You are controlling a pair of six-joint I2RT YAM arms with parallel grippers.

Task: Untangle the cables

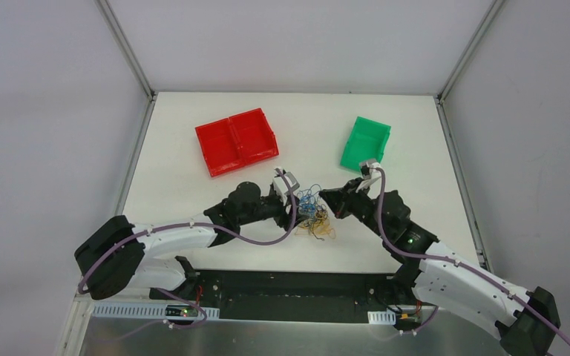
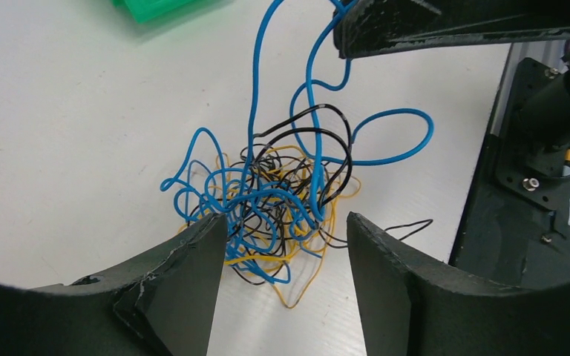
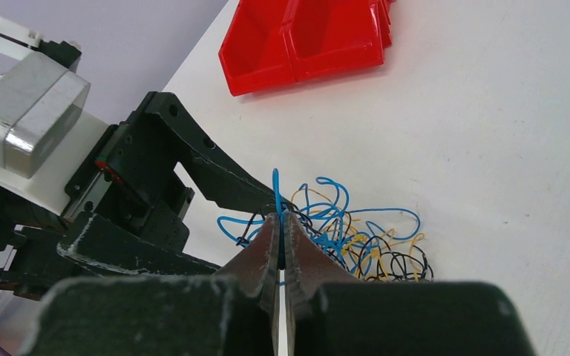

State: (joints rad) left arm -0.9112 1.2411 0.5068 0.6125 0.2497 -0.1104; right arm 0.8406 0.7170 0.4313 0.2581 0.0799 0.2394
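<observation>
Your right tool pinches a blue cable, it seems only one. The left tool stands wide over the cables on the counter. Close it on the knot low, then pull apart slowly.

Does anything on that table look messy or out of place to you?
Yes: the cables lie in one knotted heap mid-table, outside the red bins and the green bin. The shut right gripper holds a blue cable up from it; the open left gripper straddles its edge.
</observation>
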